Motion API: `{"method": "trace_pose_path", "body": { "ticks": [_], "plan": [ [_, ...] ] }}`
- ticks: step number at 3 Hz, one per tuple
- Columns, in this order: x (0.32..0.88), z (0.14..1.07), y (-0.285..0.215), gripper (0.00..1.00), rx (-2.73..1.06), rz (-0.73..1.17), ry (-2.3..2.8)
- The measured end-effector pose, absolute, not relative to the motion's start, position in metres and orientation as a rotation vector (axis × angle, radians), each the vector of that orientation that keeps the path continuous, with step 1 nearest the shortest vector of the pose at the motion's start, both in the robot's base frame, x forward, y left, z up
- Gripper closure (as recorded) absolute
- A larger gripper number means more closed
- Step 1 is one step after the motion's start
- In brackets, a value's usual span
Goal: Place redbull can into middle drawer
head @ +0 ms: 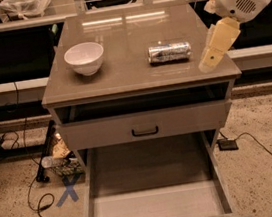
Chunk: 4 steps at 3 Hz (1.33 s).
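One redbull can (169,52) lies on its side on the cabinet top (131,35), right of the white bowl (84,58). Your gripper (211,58) hangs just right of it, apart; you cannot tell how wide it stands. The middle drawer (155,206) stands pulled out below, nearer you.

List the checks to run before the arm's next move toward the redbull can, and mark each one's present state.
1. Redbull can located: it lies on its side on the cabinet top, right of centre. Ok.
2. Gripper placed near the can: it hangs over the top's right edge, to the right of the can and apart from it. Ok.
3. Can grasped: not yet. Not ok.
4. Middle drawer pulled out, with its pale floor showing. Ok.
5. White bowl out of the path: it stands on the left side, well apart from the can. Ok.
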State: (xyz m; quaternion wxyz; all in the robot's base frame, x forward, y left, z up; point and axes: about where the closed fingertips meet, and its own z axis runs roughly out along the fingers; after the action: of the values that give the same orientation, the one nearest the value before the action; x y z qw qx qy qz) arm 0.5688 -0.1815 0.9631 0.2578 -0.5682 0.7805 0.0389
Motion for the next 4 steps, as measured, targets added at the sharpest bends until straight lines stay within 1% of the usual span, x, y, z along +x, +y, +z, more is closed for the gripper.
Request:
{"method": "trace_pose_path", "body": {
  "ticks": [1,2,3,4],
  "plan": [
    [0.576,0.957,-0.177,0.0,-1.552,0.123,2.1],
    [0.607,0.937,-0.174,0.0,-1.592,0.167,2.082],
    [0.651,0.914,-0.174,0.0,-1.602,0.207,2.065],
    [0.685,0.9,-0.167,0.0,-1.6,0.207,2.042]
  ]
}}
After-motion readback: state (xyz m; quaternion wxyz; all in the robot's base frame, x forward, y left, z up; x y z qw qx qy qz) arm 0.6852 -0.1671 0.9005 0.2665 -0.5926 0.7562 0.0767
